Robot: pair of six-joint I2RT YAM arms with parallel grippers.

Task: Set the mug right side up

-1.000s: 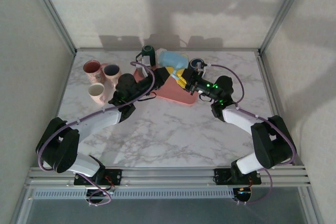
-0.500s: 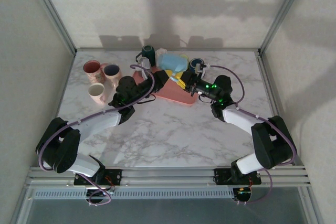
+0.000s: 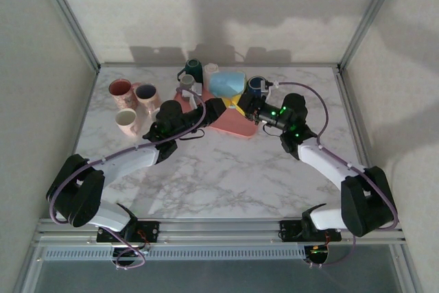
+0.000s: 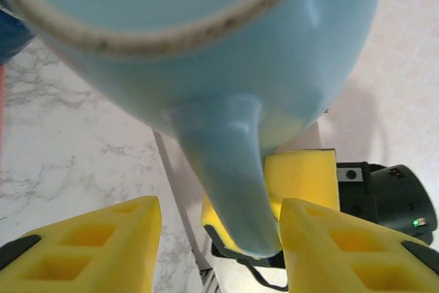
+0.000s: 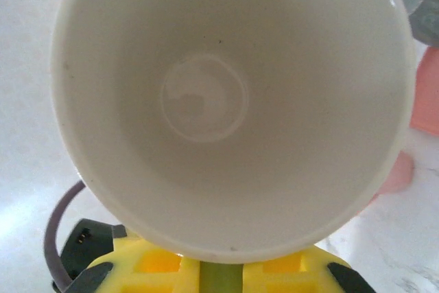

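While the left gripper (image 4: 217, 230) stands released, the right gripper (image 5: 221, 270) grasps the light blue mug (image 3: 226, 84).
The left jaws sit apart on either side of the mug's handle (image 4: 230, 162), with gaps showing. The mug hangs tipped sideways at the far side of the pink tray (image 3: 230, 127) on the worktop (image 3: 240, 169), its base towards the left arm and its pale mouth facing the right jaws, which are clenched on its handle.

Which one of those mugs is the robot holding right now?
The light blue mug, its handle pinched by the right tool over the pink tray. The others stand free on the table.
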